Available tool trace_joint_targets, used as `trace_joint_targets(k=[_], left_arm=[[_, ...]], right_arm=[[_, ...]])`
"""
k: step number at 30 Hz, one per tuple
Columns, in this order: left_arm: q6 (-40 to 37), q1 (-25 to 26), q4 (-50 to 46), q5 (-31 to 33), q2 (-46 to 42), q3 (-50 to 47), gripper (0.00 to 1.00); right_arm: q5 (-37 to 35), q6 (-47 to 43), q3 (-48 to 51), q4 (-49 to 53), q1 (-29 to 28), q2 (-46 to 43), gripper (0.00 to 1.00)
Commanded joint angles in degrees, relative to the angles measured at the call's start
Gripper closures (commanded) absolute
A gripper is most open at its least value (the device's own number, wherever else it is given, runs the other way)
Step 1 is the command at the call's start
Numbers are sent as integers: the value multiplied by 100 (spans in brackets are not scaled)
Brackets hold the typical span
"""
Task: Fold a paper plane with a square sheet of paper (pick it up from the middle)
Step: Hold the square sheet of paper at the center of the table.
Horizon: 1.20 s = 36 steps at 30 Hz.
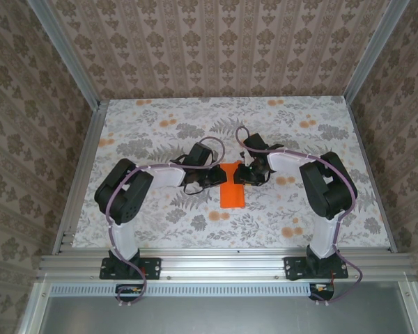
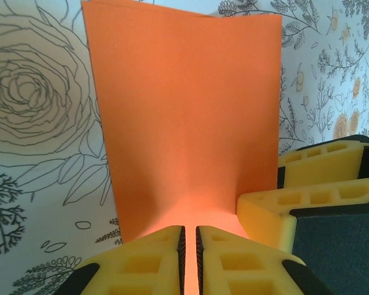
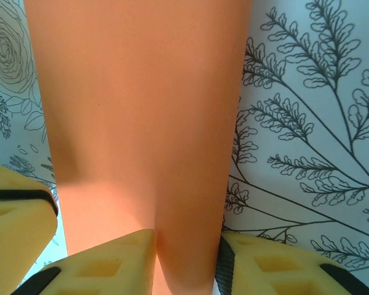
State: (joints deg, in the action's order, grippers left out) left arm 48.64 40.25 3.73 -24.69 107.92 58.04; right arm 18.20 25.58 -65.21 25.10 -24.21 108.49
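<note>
The square sheet of paper [image 1: 233,193] is bright orange and shows from above as a narrow folded rectangle at the table's middle; no paper plane is in view. My left gripper [image 1: 214,175] and right gripper [image 1: 245,174] meet at its far end. In the left wrist view the sheet [image 2: 184,110] rises ahead of my left gripper [image 2: 190,228], whose jaws stand nearly together with orange in the thin slit. The right gripper's fingers [image 2: 307,169] sit at its right edge. In the right wrist view a raised fold of the sheet [image 3: 141,92] fills the gap of my right gripper [image 3: 186,236], touching both jaws.
The table [image 1: 160,132] has a grey floral cloth with small pale-orange blotches. Aluminium rails [image 1: 80,174] frame it left, right and front, and patterned walls close it in. Both arms bend inward from their bases [image 1: 125,264] at the near edge.
</note>
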Motion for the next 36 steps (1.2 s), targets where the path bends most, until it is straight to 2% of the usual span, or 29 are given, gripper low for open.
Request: trace_joint_targets(k=[1,12,23,36], left_arm=[[-83,51,-1,-36,87,91,85],[-219,51,-245,79,-90,208,84],[-145,44,-207,372,-437,21,83],[-75,15,-128,350,-307,115,83]], right_arm=[[-396,-133,168,61,-32,582,66],[-454,-381,188,141,8,590,67],[-211,-189,215,30,38,638,66],[-499,-72,33,396,96,795,64]])
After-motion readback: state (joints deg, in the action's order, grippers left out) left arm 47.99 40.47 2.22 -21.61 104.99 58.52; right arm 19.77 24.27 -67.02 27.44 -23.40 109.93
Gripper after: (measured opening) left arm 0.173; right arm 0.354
